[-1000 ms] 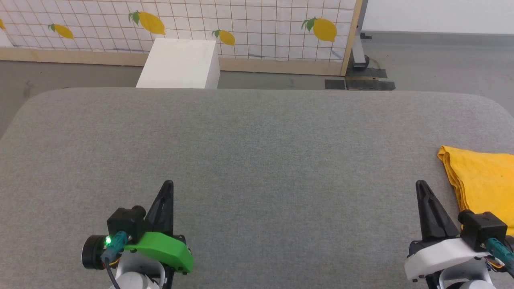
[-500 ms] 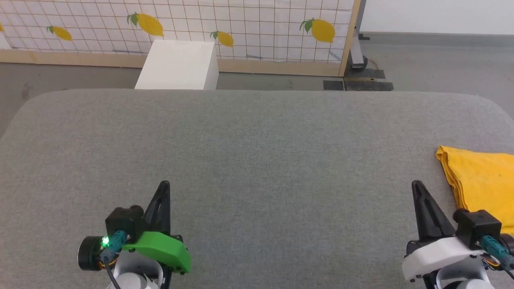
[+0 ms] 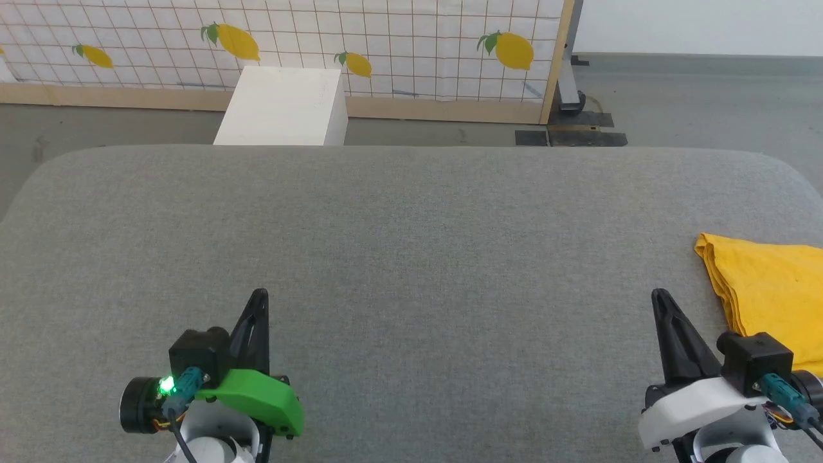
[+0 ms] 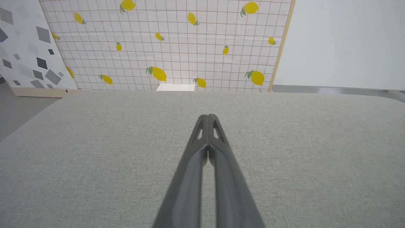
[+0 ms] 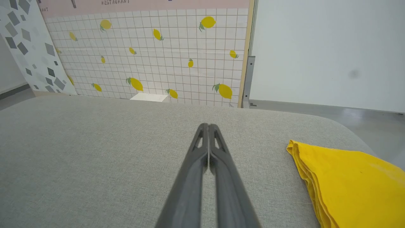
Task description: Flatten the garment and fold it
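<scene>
Both claws empty and parked well above the worktop [image 3: 411,225]. The left claw [image 3: 258,297] has its fingers pressed tip to tip with nothing between them, and the right claw [image 3: 658,297] is the same, which each wrist view confirms. The garment [image 3: 768,289] lies at the far right of the worktop, just beside the right claw's wrist housing and apart from its fingertips. It runs off the head view's right edge, so its full outline cannot be checked. Visible part: plain bright yellow knit, matte, with no print showing. The left edge is a neat stack of several thin layers, the far corner is rounded and slightly lifted, and the top face is smooth with faint creases. Judgement: this reads as a garment already folded and set aside, with the arms at a rest pose, so the task looks at or near its end. If any work is left, it falls to the right claw. That claw would have to spread its fingers, swing right, and either press the raised corner down or pinch all layers together. Soft cloth on a cloth surface is likely to drag and shear the stack rather than slide. The worktop is grey woven fabric, fine-grained, with rounded corners. Beyond it are a white box [image 3: 283,106] and a lemon-print grid panel [image 3: 398,38].
</scene>
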